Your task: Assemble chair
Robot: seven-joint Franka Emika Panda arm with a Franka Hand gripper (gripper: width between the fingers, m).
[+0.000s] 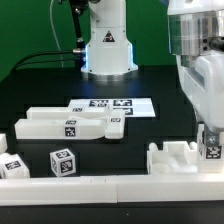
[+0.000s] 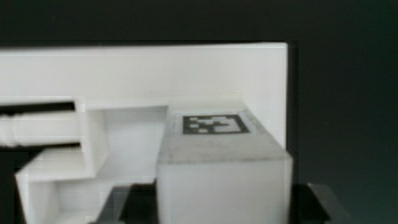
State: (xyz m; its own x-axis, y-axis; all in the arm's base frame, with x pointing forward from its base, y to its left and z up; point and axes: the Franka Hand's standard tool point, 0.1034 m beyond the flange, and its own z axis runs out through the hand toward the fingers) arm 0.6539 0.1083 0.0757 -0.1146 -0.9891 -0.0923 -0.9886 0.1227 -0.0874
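There it was: the gripper (image 1: 211, 138) was down low at the exterior view's right. Its dark fingers (image 2: 128, 206) sat on either side of a tagged white block (image 2: 222, 172), clamped on it as far as I could tell. The block stood just beside a notched chair part (image 1: 180, 158). The long slab (image 1: 65, 125) and a tagged cube (image 1: 62, 160) lay well apart from them, the slab near the marker board (image 1: 110, 104).
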